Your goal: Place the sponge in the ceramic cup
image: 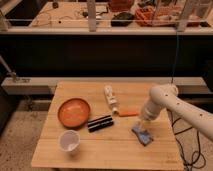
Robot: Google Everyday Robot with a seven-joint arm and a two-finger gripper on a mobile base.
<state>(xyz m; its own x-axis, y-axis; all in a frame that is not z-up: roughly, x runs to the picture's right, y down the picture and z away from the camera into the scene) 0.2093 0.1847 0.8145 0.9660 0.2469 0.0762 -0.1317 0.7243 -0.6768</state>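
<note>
The blue sponge (143,136) lies on the wooden table (110,150) near its right front edge. My gripper (143,128) hangs at the end of the white arm, pointing down right above the sponge and hiding part of it. The white ceramic cup (69,141) stands upright at the table's front left, far from the gripper, and I see nothing inside it.
A wide orange dish (74,112) sits left of centre. A black bar-shaped object (100,123) lies beside it. A white bottle (111,97) lies toward the back, and a small orange carrot-like piece (129,112) rests just left of the arm.
</note>
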